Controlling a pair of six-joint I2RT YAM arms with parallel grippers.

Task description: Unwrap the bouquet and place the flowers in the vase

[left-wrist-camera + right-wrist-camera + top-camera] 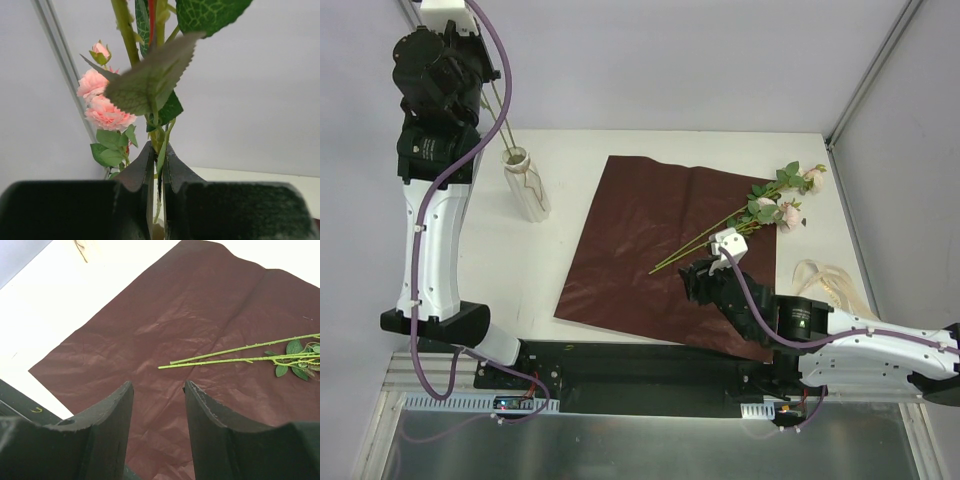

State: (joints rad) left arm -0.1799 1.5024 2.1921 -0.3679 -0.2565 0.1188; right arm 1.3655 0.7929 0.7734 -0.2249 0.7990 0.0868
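Observation:
In the left wrist view my left gripper (159,150) is shut on thin green stems of the flowers (102,107), whose pink blooms and leaves rise above the jaws. From above, those stems (501,112) run down into the clear glass vase (527,186) at the back left. Two more long-stemmed roses (768,208) lie on the flat dark red paper (640,230). My right gripper (694,281) hovers open just short of their cut ends (220,355) and holds nothing. The bouquet is unwrapped.
A cream ribbon (826,280) lies loose on the white table (570,150) at the right, beside the right arm. A metal frame post (872,68) stands at the back right corner. The paper (175,315) covers the table's middle.

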